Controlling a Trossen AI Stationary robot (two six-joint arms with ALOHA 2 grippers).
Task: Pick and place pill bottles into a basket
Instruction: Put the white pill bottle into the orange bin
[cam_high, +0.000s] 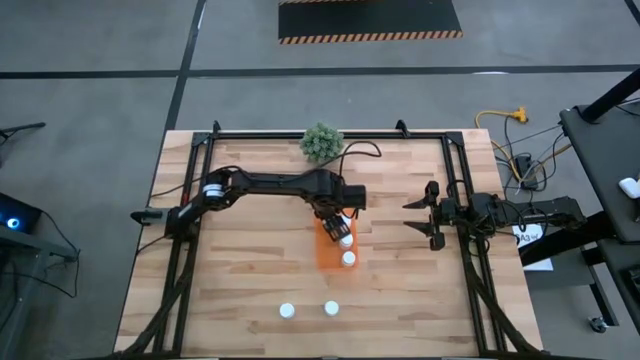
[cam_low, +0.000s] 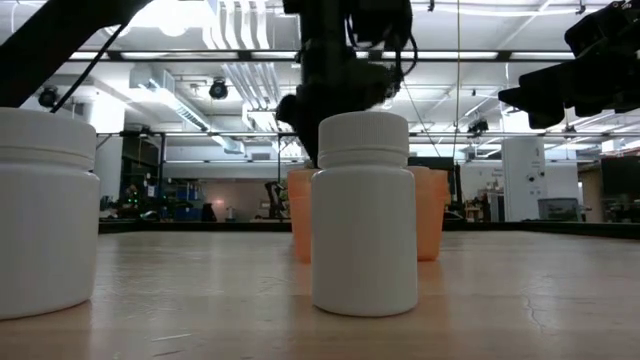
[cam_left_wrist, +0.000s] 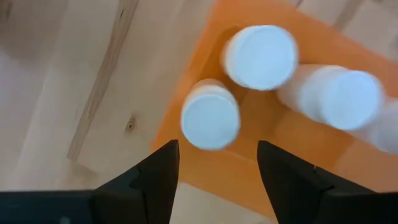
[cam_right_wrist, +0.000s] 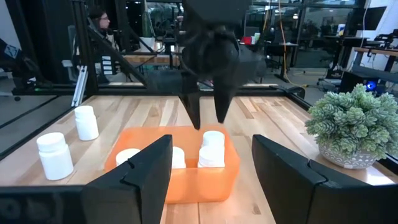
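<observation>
Bottles (cam_high: 287, 311) still awaiting transfer stand on the table's (cam_high: 240, 270) near edge: two white discs side by side, well apart from the basket. Left gripper (cam_high: 338, 222) hangs directly over the far end of the basket (cam_high: 327, 254), fingers (cam_left_wrist: 163, 180) spread and empty, a bottle standing in the bin just below the gap between them. Orange basket sits at mid-table; the wrist views show about four bottles inside, their caps close together, though the exact count is hard to settle. Plant (cam_high: 321, 142) stands at the far edge, clear of the work. Right gripper (cam_high: 422, 218) waits at the table's right side, pointed toward the basket, fingers parted and holding nothing.

Step in hand, as judged: a release over the basket, with the left claw open above a bottle that stands free. Roughly two thirds of the task appears done. The next move calls for a lift clear of the caps, a reach to the near edge, and a descent centred over one of the two remaining bottles so that its neighbour is not knocked.
</observation>
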